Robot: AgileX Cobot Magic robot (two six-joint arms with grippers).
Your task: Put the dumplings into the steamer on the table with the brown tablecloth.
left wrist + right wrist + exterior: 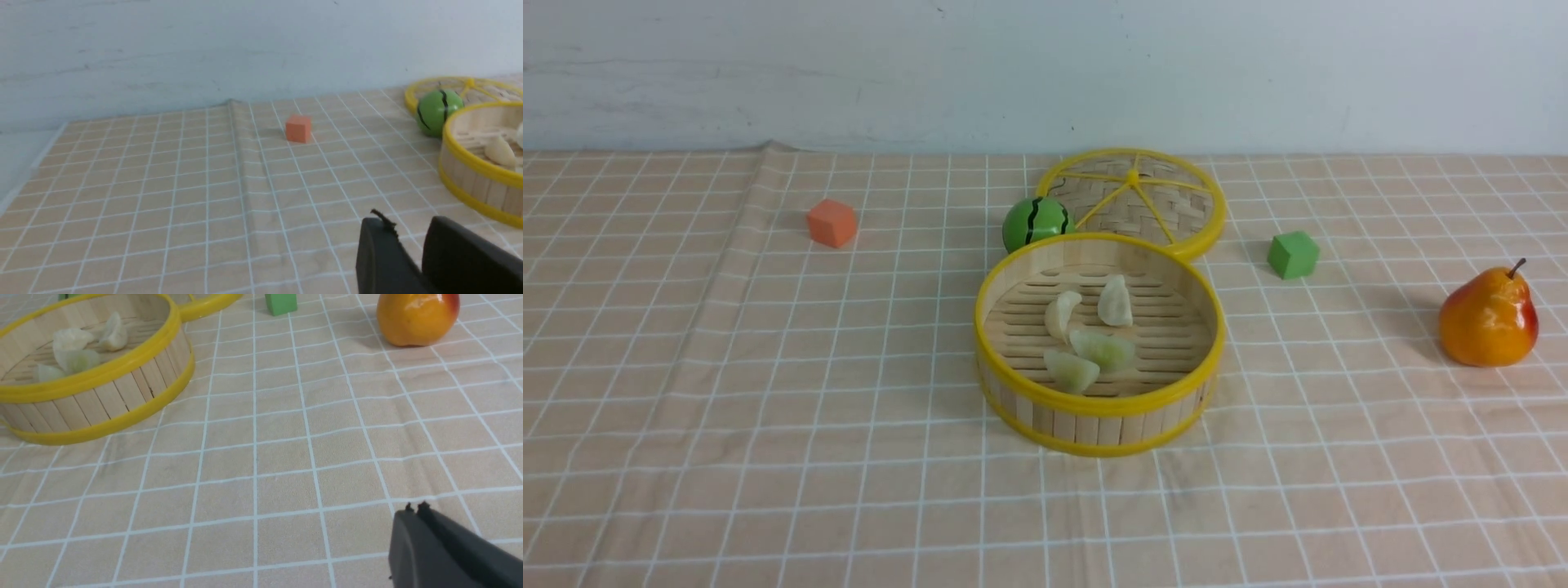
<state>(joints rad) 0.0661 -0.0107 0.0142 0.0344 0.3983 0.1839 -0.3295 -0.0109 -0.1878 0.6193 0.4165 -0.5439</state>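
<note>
The steamer (1098, 404) stands in the middle of the table on the brown tablecloth (768, 408). Several pale dumplings lie on its slatted floor, among them one at the back (1116, 302) and one at the front (1071, 370). Neither arm shows in the front view. In the left wrist view my left gripper (406, 224) hangs open over bare cloth, nothing between its fingers, with the steamer (470, 163) off to one side. My right gripper (416, 508) is shut and empty above the cloth, well apart from the steamer (122, 392).
The woven lid (1168, 204) lies flat behind the steamer, a green watermelon ball (1036, 222) beside it. An orange cube (832, 222) sits at back left, a green cube (1293, 254) at back right, a pear (1488, 318) far right. A cloth ridge (760, 204) runs along the left.
</note>
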